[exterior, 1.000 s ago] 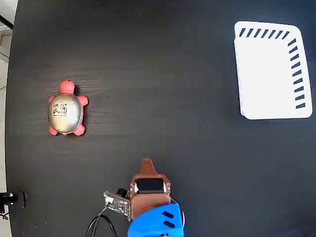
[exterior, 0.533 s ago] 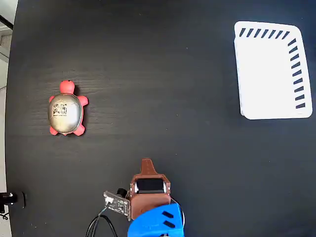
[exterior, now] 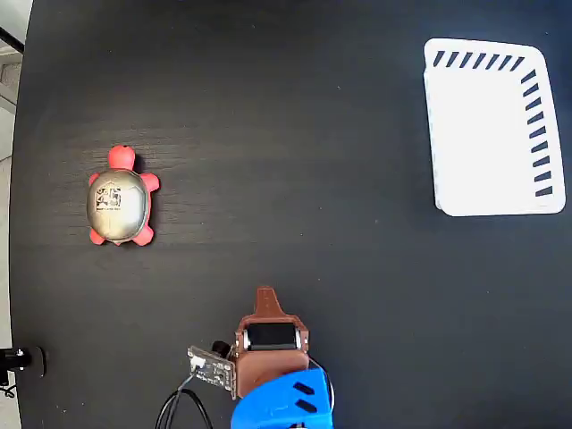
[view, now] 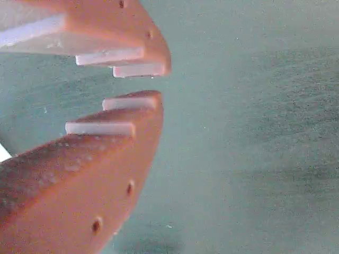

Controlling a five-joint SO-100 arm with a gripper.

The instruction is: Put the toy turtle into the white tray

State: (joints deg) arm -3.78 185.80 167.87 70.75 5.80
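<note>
Fixed view: toy turtle (exterior: 121,197) sits near the left edge of the black table (exterior: 286,134), head toward the far edge, code mark up, nothing touching it. White tray (exterior: 493,127) lies at the far right corner, empty, so the turtle has the whole table width to cross. Arm parked at the near edge mid-table, gripper (exterior: 265,295) pointing in, well apart from both; reach not begun. Wrist view: gripper (view: 140,84) jaws nearly closed, slim gap between the tips, holding nothing, only table surface below.

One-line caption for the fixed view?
Toy turtle at left, white tray at upper right, gripper idle near bottom centre.
</note>
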